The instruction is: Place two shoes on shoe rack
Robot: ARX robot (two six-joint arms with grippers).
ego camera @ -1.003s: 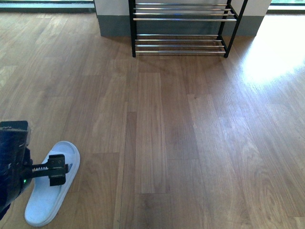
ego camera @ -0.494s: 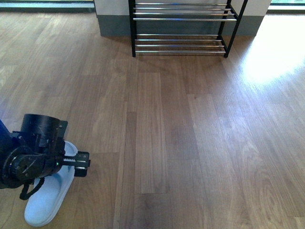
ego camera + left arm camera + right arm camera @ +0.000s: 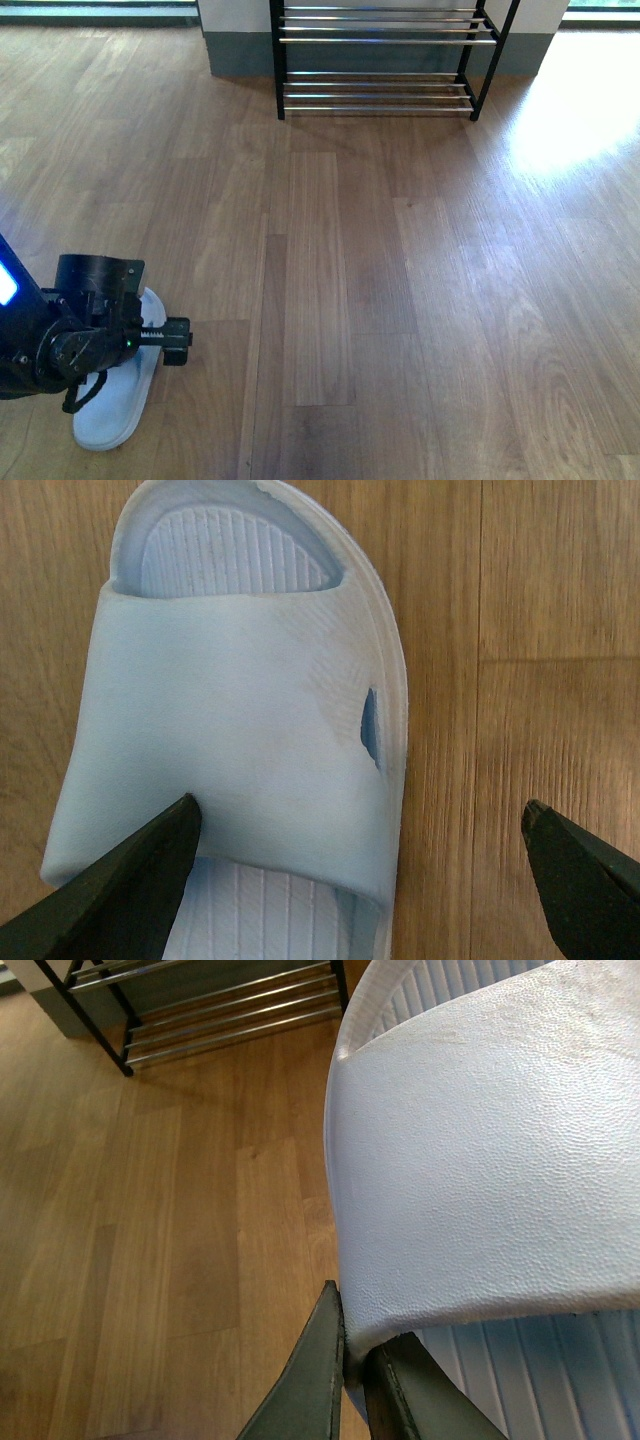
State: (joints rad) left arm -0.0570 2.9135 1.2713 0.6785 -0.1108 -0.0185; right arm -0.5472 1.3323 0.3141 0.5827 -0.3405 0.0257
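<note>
One pale blue slide (image 3: 112, 412) lies on the wood floor at the near left, partly under my left arm. My left gripper (image 3: 170, 340) hangs open just above it. In the left wrist view one finger sits over the slide's (image 3: 240, 740) strap and the other over bare floor, so the left gripper (image 3: 360, 880) straddles the slide's side edge. My right gripper (image 3: 352, 1360) is shut on the strap edge of a second pale blue slide (image 3: 490, 1170), held off the floor. The shoe rack (image 3: 380, 60), black frame with chrome rods, stands at the far end, and the rack (image 3: 200, 1010) shows in the right wrist view too.
Wood plank floor (image 3: 400, 300) stretches between me and the rack. A grey wall base (image 3: 240, 55) runs behind the rack. Bright sunlight glares on the floor (image 3: 560, 130) at the far right. The right arm is out of the front view.
My left arm swung forward over the slide on the floor and now sits a little lower. That slide's near end shifted slightly to the right.
</note>
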